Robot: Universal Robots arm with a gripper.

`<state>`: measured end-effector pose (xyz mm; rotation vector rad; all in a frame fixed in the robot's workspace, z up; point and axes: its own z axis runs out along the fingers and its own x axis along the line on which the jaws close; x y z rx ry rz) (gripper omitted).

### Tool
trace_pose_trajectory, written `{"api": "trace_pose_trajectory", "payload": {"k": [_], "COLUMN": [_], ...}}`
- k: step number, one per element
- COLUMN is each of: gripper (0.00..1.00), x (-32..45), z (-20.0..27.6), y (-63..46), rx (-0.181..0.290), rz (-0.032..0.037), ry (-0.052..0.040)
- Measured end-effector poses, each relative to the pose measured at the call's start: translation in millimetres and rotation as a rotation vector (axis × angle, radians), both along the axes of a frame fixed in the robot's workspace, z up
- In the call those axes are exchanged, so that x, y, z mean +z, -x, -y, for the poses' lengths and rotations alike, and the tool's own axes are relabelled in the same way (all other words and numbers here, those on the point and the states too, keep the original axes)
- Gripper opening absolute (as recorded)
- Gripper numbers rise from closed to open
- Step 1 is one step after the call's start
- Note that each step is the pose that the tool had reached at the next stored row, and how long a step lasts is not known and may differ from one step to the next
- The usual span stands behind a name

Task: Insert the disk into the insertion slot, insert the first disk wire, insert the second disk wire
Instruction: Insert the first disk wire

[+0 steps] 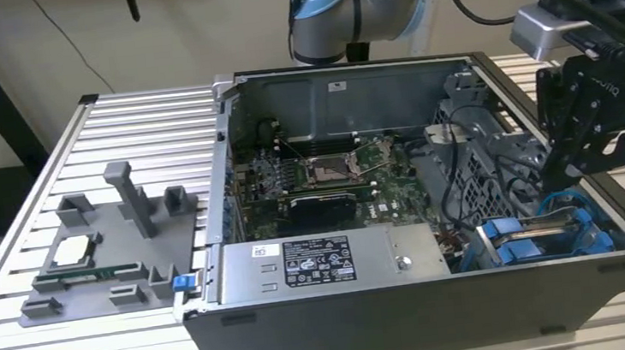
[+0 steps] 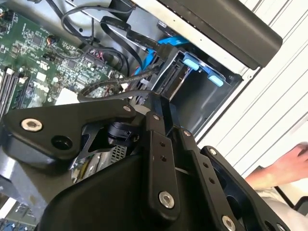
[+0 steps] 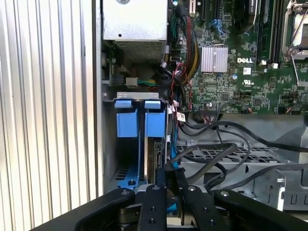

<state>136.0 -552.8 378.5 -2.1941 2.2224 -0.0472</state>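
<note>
The disk (image 1: 547, 223) stands on edge in the insertion slot (image 1: 594, 244), a grey bay with blue trim at the case's near corner on the exterior view's right. In the first wrist view the disk's (image 3: 155, 155) blue carrier tabs (image 3: 153, 104) show at the slot's (image 3: 109, 144) mouth. My gripper (image 1: 554, 179) hangs just above the slot. In both wrist views its fingers (image 3: 160, 180) are pressed together at the disk's end, gripper (image 3: 169, 174) shut on the plug of a black disk wire (image 2: 108, 85). A blue wire (image 2: 168, 40) runs beside it. What is plugged into the disk is hidden.
The open computer case holds a green motherboard (image 1: 324, 174) and a silver labelled power-supply box (image 1: 310, 261). Loose black cables (image 3: 250, 139) cross the grey cage beside the slot. A grey fixture (image 1: 113, 246) with parts sits on the slatted table. A person's hand (image 2: 284, 168) is outside the case.
</note>
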Motion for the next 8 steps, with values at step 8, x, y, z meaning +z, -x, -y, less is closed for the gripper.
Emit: {"api": "trace_pose_trajectory", "payload": {"k": [8], "gripper": [0.0], "x": [-1.5], "z": [2.9], "y": [-6.5], "rx": [0.0], "rz": [-0.0322], "ry": [0.0033]}}
